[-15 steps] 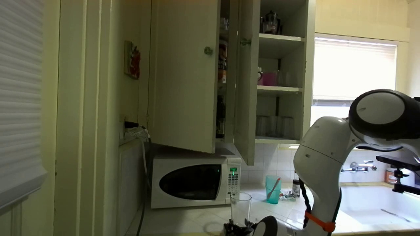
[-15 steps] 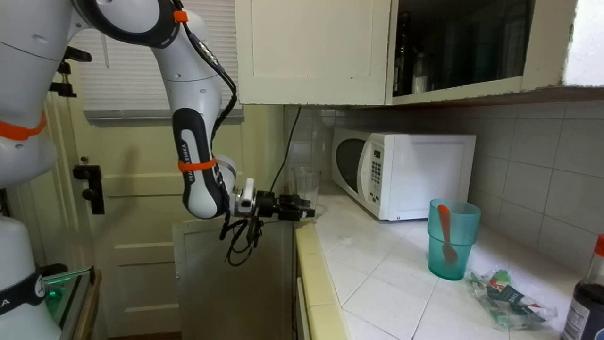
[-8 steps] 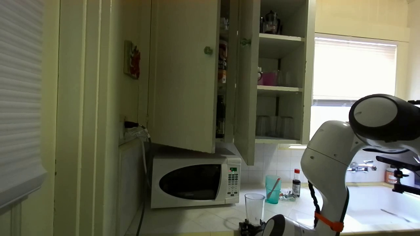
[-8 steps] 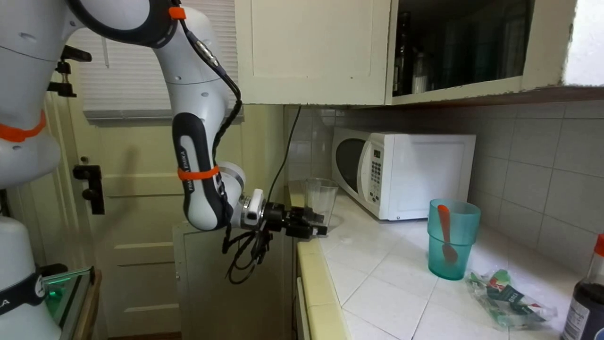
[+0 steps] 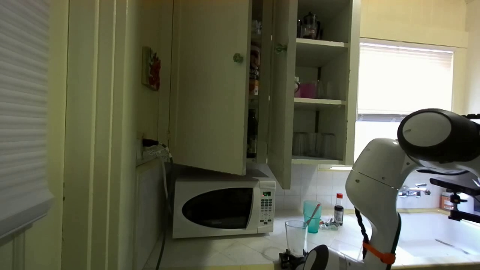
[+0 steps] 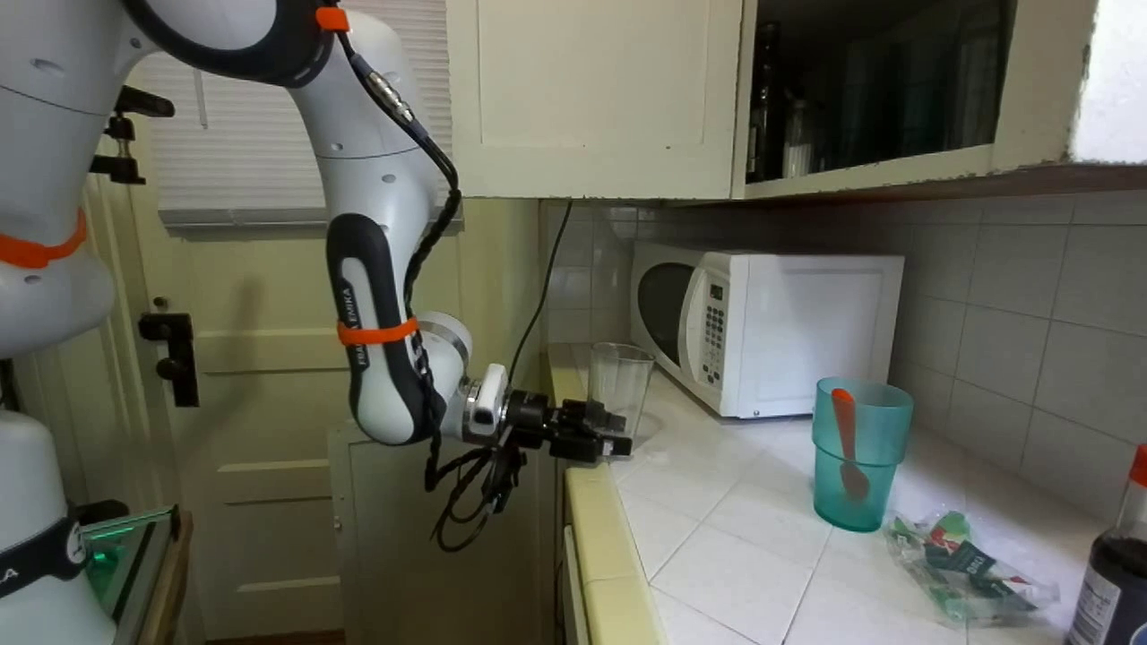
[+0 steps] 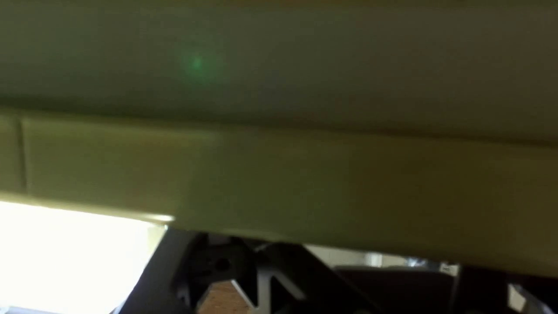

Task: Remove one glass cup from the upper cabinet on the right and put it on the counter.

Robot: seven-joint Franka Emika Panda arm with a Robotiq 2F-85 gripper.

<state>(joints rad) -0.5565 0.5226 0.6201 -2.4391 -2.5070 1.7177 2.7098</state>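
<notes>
A clear glass cup (image 5: 297, 235) is in my gripper (image 5: 291, 258), low by the front edge of the counter (image 5: 225, 249). In an exterior view, the cup (image 6: 625, 381) stands between the fingers of the gripper (image 6: 612, 430) with its top leaning slightly right. The fingers are shut round its lower part. I cannot tell whether its base touches the counter (image 6: 744, 537). The upper cabinet (image 5: 318, 101) is open, with several glasses (image 5: 315, 144) on its bottom shelf. In the wrist view, the counter's yellow edge (image 7: 279, 183) fills the middle; the cup is hidden there.
A white microwave (image 6: 806, 331) stands behind the cup. A teal cup (image 6: 856, 488) with a red-handled spoon, a plastic packet (image 6: 972, 573) and a red-capped bottle (image 6: 1107, 573) stand farther along. The open cabinet door (image 5: 281, 112) hangs above. A sink (image 5: 435, 240) is at the right.
The gripper and glass cup have moved down and along the counter, away from the microwave's front, mostly in the first half second. The red-capped bottle has come fully out from behind the arm.
</notes>
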